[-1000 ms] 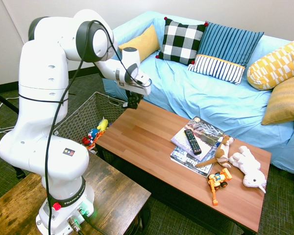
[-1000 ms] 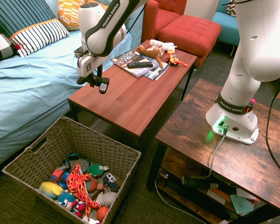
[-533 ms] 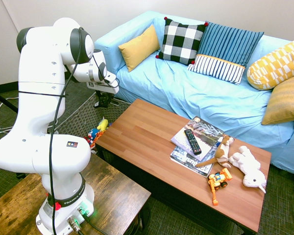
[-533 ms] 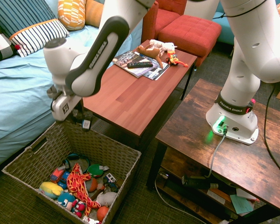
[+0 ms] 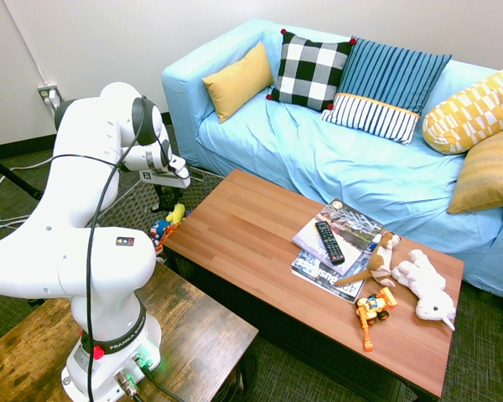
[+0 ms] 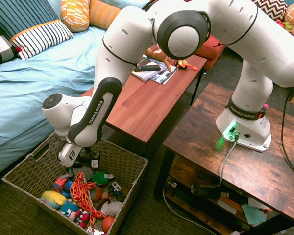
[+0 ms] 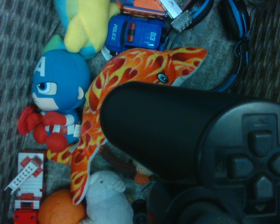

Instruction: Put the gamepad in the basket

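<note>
Over the basket [image 6: 130,165], we find the gripper [image 6: 88,157] lowered inside the rim, fingers apparently clamped on the gamepad [image 7: 200,149], though the exterior view is partly blocked by the arm. Below, in the wrist view, lie an orange flame-patterned plush [image 7: 126,88], a blue police car [image 7: 134,31] and a blue-headed doll [image 7: 58,88].

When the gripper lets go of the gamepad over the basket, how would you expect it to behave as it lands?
The gamepad looks like rigid, smooth plastic, so it should probably keep its shape and may slide a little. The toys beneath, like the flame-patterned plush, look soft, so the landing is likely cushioned. With its curved horns it may tip sideways in the basket.
</note>
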You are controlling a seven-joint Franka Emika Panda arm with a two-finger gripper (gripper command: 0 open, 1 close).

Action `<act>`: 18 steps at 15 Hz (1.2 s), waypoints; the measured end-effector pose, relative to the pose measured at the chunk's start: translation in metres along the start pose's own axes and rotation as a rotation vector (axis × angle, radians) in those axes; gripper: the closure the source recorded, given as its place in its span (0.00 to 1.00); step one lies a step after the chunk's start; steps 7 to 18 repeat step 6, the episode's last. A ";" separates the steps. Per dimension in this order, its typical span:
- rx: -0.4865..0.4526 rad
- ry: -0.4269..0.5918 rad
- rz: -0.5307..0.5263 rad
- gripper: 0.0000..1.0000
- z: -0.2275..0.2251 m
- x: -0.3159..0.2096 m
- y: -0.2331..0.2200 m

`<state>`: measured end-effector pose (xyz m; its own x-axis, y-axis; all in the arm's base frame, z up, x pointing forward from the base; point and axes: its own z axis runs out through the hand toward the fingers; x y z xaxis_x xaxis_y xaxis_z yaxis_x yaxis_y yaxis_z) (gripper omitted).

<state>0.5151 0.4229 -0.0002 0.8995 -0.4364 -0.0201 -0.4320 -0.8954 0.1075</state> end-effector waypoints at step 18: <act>0.000 0.011 0.015 0.00 -0.012 0.020 -0.002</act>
